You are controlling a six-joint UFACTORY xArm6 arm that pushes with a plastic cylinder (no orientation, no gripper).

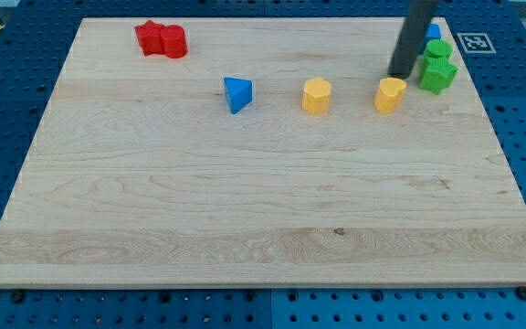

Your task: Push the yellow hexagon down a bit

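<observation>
Two yellow blocks lie in the upper middle of the wooden board (245, 210). The right one (390, 95) looks like a heart. The left one (317, 95) is the yellow hexagon. My dark rod comes down from the view's top right. My tip (399, 76) is just above the right yellow block's upper right edge, touching it or nearly so.
A blue triangle (237, 93) lies left of the yellow blocks. Two red blocks (161, 39) sit together at the top left. Two green blocks (437, 66) are stacked close at the top right, right of my rod. A blue block (433, 31) peeks out behind the rod.
</observation>
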